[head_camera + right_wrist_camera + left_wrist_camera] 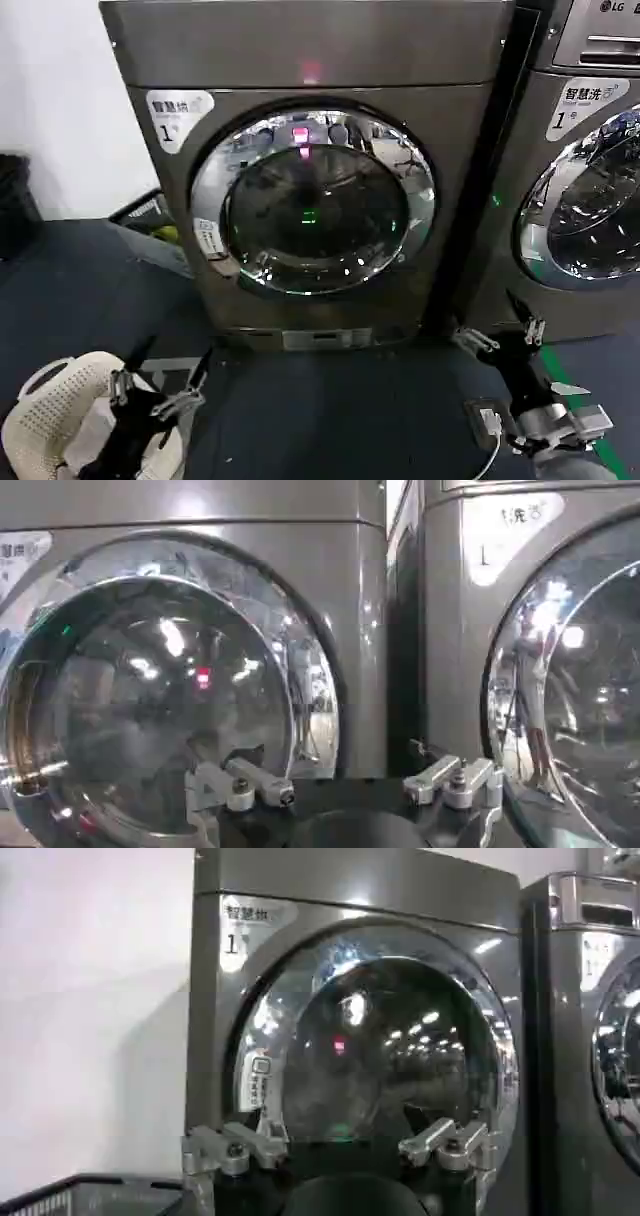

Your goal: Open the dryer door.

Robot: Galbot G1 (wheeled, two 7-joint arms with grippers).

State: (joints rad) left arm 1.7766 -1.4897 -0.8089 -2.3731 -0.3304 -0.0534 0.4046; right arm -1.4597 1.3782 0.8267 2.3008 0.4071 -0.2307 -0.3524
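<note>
The dryer [300, 60] is a dark grey-bronze machine standing straight ahead, with a white sticker marked 1 and a pink light on its panel. The dryer door [312, 200] is shut: a wide chrome ring around dark domed glass. It also faces the left wrist view as the dryer door [390, 1048] and the right wrist view as the dryer door [150, 690]. My left gripper [172, 358] hangs low, in front of and below the door's left side. In the left wrist view the gripper [342, 1143] is open and holds nothing. My right gripper [500, 325] sits low by the dryer's right corner. In the right wrist view the gripper [348, 788] is open and holds nothing.
A lighter grey LG machine [590, 180] with its own chrome door stands close on the right. A white perforated basket [50, 410] sits on the dark floor beneath my left arm. A dark crate [150, 215] leans by the dryer's left side. A white plug and cable [485, 420] lie near my right arm.
</note>
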